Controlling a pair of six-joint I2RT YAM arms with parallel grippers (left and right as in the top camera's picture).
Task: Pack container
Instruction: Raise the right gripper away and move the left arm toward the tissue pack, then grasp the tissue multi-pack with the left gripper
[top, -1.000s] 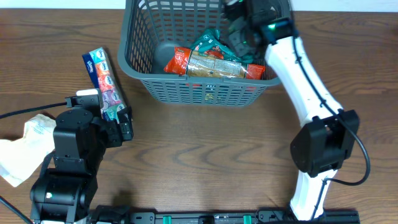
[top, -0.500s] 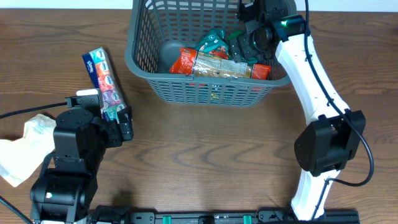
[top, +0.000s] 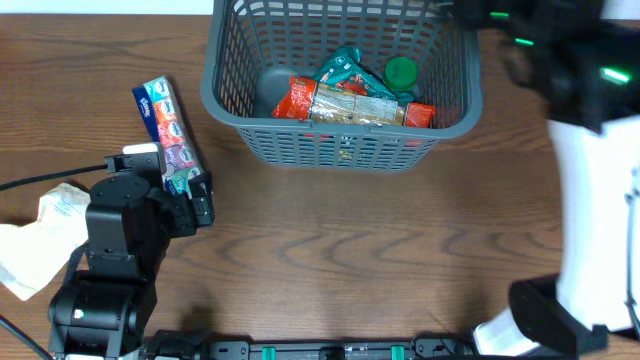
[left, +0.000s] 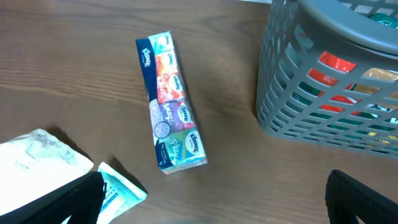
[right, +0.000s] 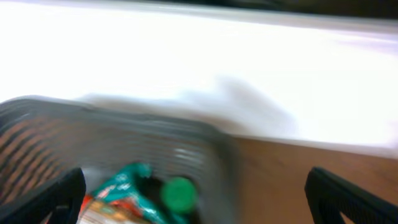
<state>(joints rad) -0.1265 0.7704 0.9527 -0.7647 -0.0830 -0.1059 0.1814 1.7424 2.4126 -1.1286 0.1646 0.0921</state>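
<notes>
The large dark grey container (top: 340, 150) is sitting at the far middle of the wooden surface (top: 350, 240). It is holding a red packet (top: 293, 98), a teal packet (top: 345, 68) and a green round lid (top: 401, 72). A colourful tissue pack (top: 168, 135) is lying well to its left, near a crumpled white bag (top: 40, 235). The left claw (left: 214, 180) is hovering by the tissue pack, spread wide and empty. The right claw (right: 194, 177), blurred, is hanging wide and empty near the container's right side.

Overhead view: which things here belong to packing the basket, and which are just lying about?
Job: container; inside it, orange snack packet, teal packet, green-capped item; tissue pack on the table left of it, likely next.
Lying about: white packet at the left edge, possibly also to pack; black cable.
</notes>
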